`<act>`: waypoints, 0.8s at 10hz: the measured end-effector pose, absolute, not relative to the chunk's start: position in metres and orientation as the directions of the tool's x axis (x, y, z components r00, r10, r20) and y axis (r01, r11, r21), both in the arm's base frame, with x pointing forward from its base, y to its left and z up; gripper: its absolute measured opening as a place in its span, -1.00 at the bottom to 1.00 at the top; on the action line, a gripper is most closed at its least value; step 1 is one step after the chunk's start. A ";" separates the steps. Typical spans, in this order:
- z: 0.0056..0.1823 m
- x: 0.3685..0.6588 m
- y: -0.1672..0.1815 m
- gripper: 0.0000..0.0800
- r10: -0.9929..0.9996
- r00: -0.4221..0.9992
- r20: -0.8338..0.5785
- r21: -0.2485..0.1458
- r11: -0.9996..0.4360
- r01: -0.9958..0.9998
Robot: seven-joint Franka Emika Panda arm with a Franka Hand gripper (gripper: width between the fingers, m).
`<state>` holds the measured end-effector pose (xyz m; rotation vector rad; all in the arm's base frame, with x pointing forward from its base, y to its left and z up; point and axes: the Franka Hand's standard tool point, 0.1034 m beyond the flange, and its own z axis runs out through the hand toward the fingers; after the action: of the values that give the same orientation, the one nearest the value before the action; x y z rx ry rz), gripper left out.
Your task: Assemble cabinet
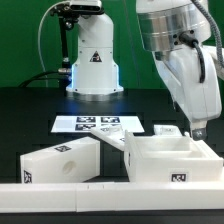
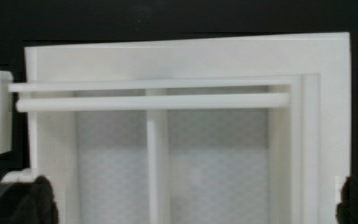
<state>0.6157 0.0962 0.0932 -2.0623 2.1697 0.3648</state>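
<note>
The cabinet body (image 1: 168,158) is a white open box at the exterior view's right, with a marker tag on its front wall. In the wrist view the cabinet body (image 2: 176,150) fills the picture, showing a middle divider and two white bars across its opening. A second white cabinet part (image 1: 55,162) lies at the left, its slanted panel reaching toward the box. My gripper (image 1: 198,131) hangs over the box's far right corner. It is open (image 2: 190,205): the dark fingertips (image 2: 11,200) stand wide apart above the box, holding nothing.
The marker board (image 1: 100,124) lies flat behind the parts. A small white piece (image 1: 165,130) sits beside it. A long low white rail (image 1: 100,196) runs along the front edge. The white robot base (image 1: 92,60) stands at the back.
</note>
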 end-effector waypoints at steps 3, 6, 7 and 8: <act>0.093 0.614 0.096 0.99 -0.962 -0.095 -0.257 0.088 0.075 -0.993; 0.091 0.591 0.080 0.99 -0.933 -0.229 -0.279 0.017 0.234 -0.972; 0.092 0.582 0.081 0.99 -0.920 -0.257 -0.295 0.006 0.267 -0.964; 0.091 0.581 0.082 0.99 -0.921 -0.254 -0.296 0.015 0.262 -0.965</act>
<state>0.5810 0.0818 0.0915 -1.7583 2.3043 0.2842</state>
